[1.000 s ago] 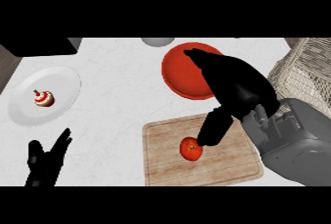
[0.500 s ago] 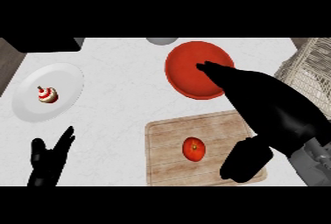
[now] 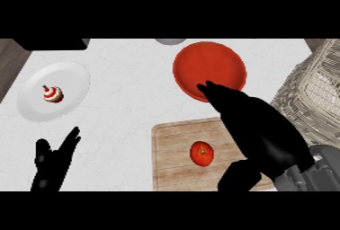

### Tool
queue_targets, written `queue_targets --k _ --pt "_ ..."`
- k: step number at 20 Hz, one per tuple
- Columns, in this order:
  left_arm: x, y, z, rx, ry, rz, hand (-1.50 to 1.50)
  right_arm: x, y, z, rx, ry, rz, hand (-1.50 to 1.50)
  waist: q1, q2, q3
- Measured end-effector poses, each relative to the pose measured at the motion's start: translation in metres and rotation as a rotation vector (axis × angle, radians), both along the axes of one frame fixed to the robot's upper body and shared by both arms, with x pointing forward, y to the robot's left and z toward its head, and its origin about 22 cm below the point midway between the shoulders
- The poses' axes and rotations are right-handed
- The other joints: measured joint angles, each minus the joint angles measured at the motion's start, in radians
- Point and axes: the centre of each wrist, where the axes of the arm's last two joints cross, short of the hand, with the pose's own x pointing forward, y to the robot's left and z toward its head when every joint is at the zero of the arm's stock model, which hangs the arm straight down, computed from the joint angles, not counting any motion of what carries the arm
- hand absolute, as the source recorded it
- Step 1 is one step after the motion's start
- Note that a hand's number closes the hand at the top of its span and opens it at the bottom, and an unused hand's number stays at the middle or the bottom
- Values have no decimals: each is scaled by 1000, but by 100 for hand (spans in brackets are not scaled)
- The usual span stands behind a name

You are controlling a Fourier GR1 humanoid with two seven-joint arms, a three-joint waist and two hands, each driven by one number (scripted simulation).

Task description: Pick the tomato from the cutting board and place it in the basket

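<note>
On the cutting board (image 3: 174,161), the tomato (image 3: 202,152) lies ungrasped. At its 3 o'clock, the right hand (image 3: 262,132) hovers with fingers extended. Centre the palm over the tomato, then curl around it; the basket (image 3: 312,94) lies toward 1 o'clock. Left hand (image 3: 53,164) rests, fingers straight.

I am at a kitchen counter: white marble-look top (image 3: 133,103), wooden cutting board (image 3: 172,166) near me, red plate (image 3: 212,63) far, wicker basket (image 3: 312,94) at right.
</note>
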Motion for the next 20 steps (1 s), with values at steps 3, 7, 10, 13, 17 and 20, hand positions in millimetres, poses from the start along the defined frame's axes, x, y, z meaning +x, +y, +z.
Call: queue_targets --k 3,7,10,13,17,20 --pt "0 0 -1 1 -8 0 0 5 -1 -17 -22 12 -27 -150 5 1 1" --pt "1 -1 2 1 -1 -6 0 8 0 -43 -56 46 -49 -150 9 3 1" --pt "3 -6 0 2 -2 -2 0 3 5 -61 -61 58 -57 -150 8 3 1" --pt "1 -3 2 3 -3 -7 0 1 2 -77 -69 67 -74 -150 9 4 1" --pt "1 -1 1 1 -5 -11 0 -2 2 -90 -68 67 -91 -150 10 4 1" --pt "0 -2 4 4 1 -10 0 -3 5 -98 -70 64 -101 -150 12 5 1"
